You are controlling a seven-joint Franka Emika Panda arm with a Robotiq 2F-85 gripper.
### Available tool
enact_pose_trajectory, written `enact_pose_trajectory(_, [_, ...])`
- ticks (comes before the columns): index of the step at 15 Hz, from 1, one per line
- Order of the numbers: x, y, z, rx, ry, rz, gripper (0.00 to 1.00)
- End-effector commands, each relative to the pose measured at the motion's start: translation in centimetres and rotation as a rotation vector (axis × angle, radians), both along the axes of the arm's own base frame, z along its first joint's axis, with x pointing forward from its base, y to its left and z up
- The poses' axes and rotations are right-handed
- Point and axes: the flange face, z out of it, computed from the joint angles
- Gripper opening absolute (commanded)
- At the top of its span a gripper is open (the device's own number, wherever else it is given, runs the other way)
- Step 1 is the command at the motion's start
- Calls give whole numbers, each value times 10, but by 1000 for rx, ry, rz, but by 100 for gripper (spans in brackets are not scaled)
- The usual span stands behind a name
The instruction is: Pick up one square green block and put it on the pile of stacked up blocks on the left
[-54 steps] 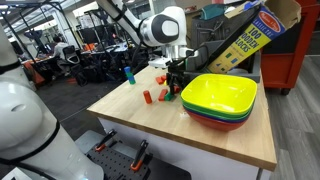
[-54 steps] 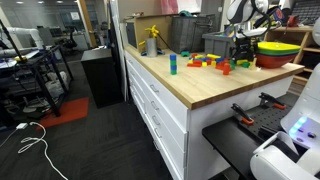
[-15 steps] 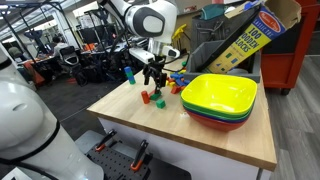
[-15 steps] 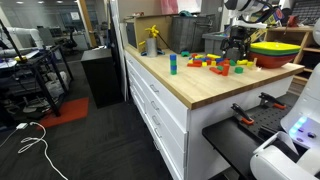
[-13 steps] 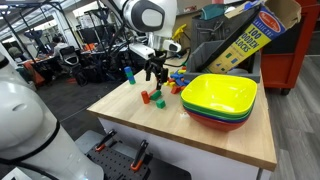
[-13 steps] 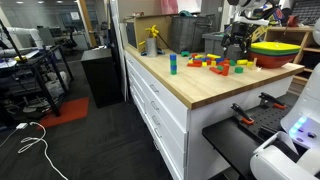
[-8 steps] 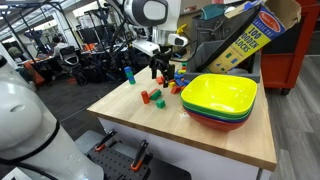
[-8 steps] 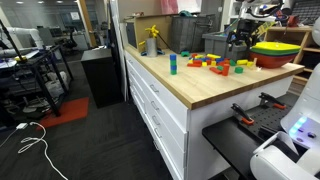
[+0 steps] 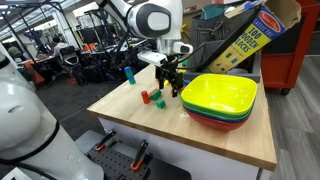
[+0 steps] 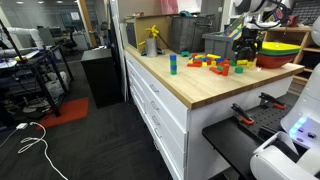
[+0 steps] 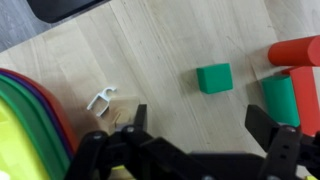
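While the gripper is held low over the wooden bench, its jaws are spread wide and nothing is caught between them. In the wrist view the square green block is seen lying flat on the bench, just beyond the open jaws and clear of both fingers. To the right of it a green cylinder is laid, and a red cylinder is found a little farther off at the right edge. A small white hook-shaped piece is seen to the left of the block, near the rims of the stacked bowls, which are cut off by the left edge. In an exterior view the pile of stacked up blocks is shown upright on the bench, teal-blue and green. It stands to the left of the loose multicoloured blocks and well apart from the gripper, which is placed on the far side of that jumble, next to the bowls.
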Motion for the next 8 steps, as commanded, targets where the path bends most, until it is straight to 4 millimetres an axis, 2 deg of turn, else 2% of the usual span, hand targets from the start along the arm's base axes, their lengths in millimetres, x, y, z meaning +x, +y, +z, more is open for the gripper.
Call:
enact_pose_trajectory(1, [-6, 2, -10, -21, 7, 19, 100])
enact_pose_trajectory(8, [-14, 17, -18, 1, 33, 60, 100])
